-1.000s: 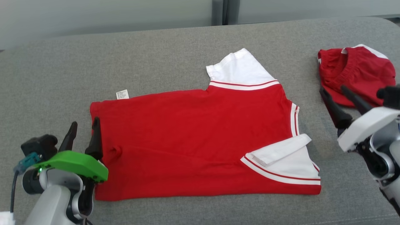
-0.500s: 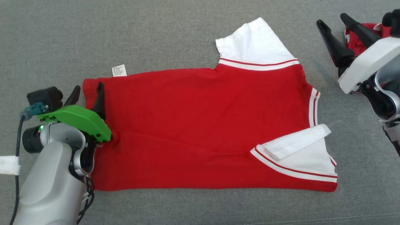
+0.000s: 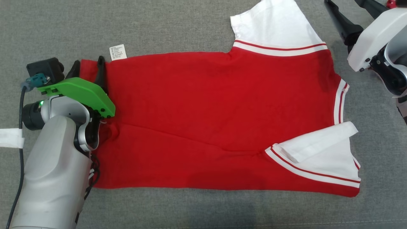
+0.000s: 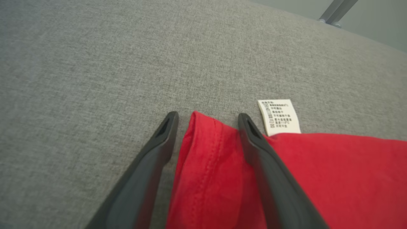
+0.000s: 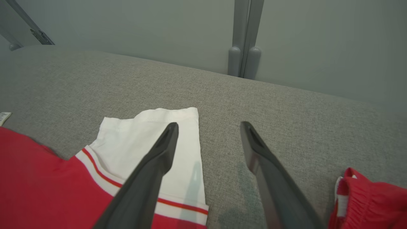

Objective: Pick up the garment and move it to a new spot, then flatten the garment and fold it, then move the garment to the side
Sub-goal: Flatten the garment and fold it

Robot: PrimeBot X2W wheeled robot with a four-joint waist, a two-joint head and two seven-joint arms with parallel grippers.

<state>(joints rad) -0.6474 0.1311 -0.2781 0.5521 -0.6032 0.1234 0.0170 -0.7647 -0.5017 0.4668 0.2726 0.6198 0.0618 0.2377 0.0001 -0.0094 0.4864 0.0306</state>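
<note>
Garment (image 3: 216, 117): red knit shirt, lying spread and mostly flat across the middle of the table (image 3: 190, 25), which has a grey, coarse-woven cover. A shallow diagonal crease runs through the lower body. Both sleeves are white with red-and-white striped bands. The upper sleeve (image 3: 276, 25) lies flat. The lower sleeve (image 3: 321, 152) has its cuff folded over on itself. A white printed care label (image 4: 279, 117) sticks out past the hem at the upper left corner.

Left end effector (image 4: 207, 115): open, gripping nothing. Its tapered dark fingers straddle the stitched, rolled hem corner, one over bare table, the other over red cloth beside the label.

Right end effector (image 5: 209, 124): open and empty, at the upper sleeve's outer edge, one finger over white cloth and one over table.

A second red item (image 5: 372, 203) with a gathered elastic band lies bunched nearby.
</note>
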